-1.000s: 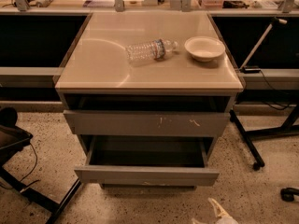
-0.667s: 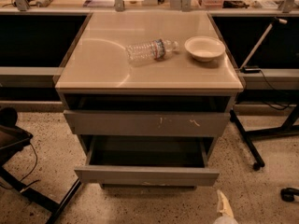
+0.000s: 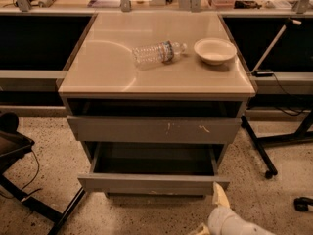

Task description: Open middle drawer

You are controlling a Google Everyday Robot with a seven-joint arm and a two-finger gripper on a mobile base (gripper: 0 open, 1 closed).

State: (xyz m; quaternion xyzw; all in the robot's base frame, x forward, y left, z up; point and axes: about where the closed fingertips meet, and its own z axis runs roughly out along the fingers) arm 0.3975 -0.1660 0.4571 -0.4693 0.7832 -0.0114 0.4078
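Tabletop (image 3: 105, 70): beige, glossy, topping a grey drawer cabinet.
Scratched drawer front (image 3: 146, 129): just under the tabletop's front edge, with a dark gap above it.
Middle drawer (image 3: 151, 184): below the scratched front, pulled out well past the tabletop's front edge, its grey box interior showing.
Gripper (image 3: 206, 209): low down, forward of the tabletop's front right corner, one pale finger (image 3: 219, 196) just beside the middle drawer's right end; fingers spread apart, holding nothing.
Plastic water bottle (image 3: 157, 54): lying on its side, mid-tabletop.
White bowl (image 3: 214, 50): upright, near the right edge, beside the bottle's cap.
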